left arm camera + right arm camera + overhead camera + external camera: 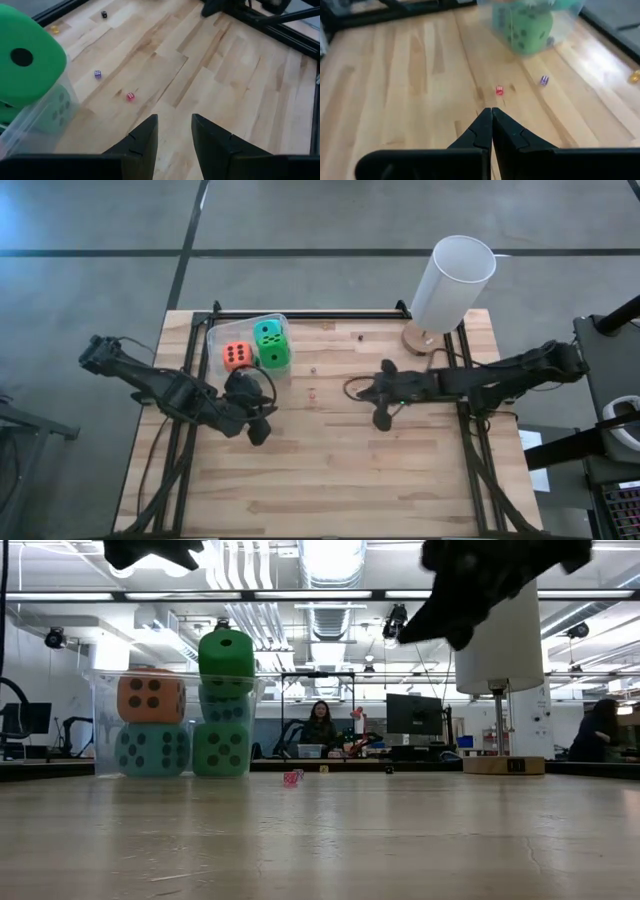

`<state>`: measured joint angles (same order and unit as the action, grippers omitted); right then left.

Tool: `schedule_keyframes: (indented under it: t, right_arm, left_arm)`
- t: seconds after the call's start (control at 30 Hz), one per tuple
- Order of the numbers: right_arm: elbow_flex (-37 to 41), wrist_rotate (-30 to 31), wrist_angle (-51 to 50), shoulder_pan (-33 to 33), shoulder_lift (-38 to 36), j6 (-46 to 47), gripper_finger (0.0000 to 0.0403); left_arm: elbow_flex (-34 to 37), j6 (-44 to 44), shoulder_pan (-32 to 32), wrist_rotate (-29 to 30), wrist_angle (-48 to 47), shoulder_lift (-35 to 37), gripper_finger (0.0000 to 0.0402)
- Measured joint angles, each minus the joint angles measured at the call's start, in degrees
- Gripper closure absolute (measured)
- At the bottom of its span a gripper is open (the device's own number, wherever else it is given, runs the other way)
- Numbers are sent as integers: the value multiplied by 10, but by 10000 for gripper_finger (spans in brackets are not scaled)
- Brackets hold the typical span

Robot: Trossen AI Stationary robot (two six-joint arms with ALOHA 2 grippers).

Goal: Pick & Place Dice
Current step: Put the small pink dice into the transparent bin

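The dice sit together in the clear tub (217, 340) at the table's far left: from the high view an orange die (236, 356) lies beside a teal die (267, 333) and a bright green die (276, 357). The left gripper (258, 427) hovers just in front of the tub, empty; the right gripper (381, 418) hangs well to the tub's right, nearer the white cylinder (452, 282).

In the low view the orange die (151, 696) rests on a teal one (153, 749), and a green die (226, 656) tops a stack ending in another green die (221, 748).

The left wrist view shows its fingers (145, 137) parted with nothing between them, a green die (27, 57) in the tub alongside, and a tiny red die (130, 96) on the wood.

The right wrist view shows its fingers (507, 132) pressed together, empty, the tub (565, 22) ahead.
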<state>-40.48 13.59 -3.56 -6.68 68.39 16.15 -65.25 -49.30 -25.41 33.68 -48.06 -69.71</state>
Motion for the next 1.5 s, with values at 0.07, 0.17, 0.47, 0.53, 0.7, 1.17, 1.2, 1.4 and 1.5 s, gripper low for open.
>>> schedule_keyframes:
  t: [0.07, 0.17, 0.47, 0.53, 0.7, 1.17, 1.2, 1.4, 1.5]
  right_arm:
    - [-15, -26, -1, 20, 37, -1, 394]
    - [-30, -74, 3, 55, 92, -6, 394]
    - [-85, -124, 49, 96, 230, -49, 394]
    - [-98, -123, 50, 106, 264, -59, 394]
    - [-141, -121, 64, 124, 340, -82, 394]
    - [-257, -121, 91, 134, 487, -124, 394]
    - [-262, -121, 91, 134, 492, -124, 394]
    - [-274, -123, 87, 132, 493, -124, 394]
    - [-267, -123, 86, 132, 482, -123, 394]
  left_arm:
    - [0, 0, 0, 0, -3, 3, 278]
    - [0, 0, 0, 1, -9, 3, 277]
    - [0, 9, 0, 4, -16, 3, 279]
    - [0, 9, 0, 4, -17, 3, 279]
    - [0, 11, 0, 6, -17, 3, 279]
    - [0, 15, 0, 11, -21, 2, 278]
    - [0, 15, 0, 11, -22, 2, 278]
    - [0, 15, 0, 11, -31, 2, 279]
    - [0, 15, 0, 11, -33, 2, 277]
